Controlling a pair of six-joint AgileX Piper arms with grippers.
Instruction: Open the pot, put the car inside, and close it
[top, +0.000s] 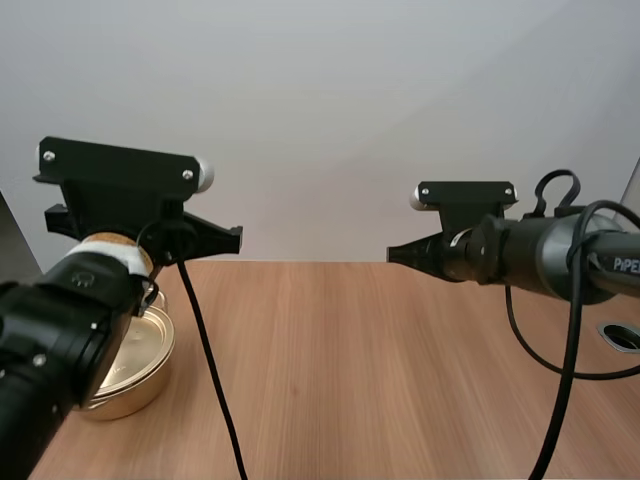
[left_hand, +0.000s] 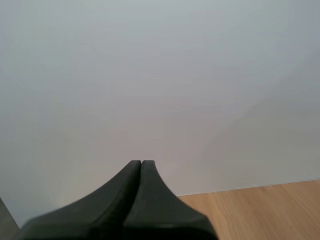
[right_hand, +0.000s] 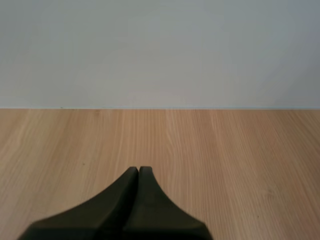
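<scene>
A shiny gold pot (top: 142, 362) stands on the wooden table (top: 380, 380) at the near left, largely hidden behind my left arm. My left gripper (top: 228, 240) is held up above the pot and points toward the far wall. In the left wrist view its fingers (left_hand: 141, 167) lie together as one dark wedge, shut on nothing. My right gripper (top: 396, 255) hangs above the table's right half and points toward the far wall, tilted down. Its fingers (right_hand: 138, 172) are also pressed together over bare wood, shut on nothing.
A round cable hole (top: 622, 335) sits in the table top at the far right, under my right arm. A plain grey wall rises behind the table's far edge (right_hand: 160, 108).
</scene>
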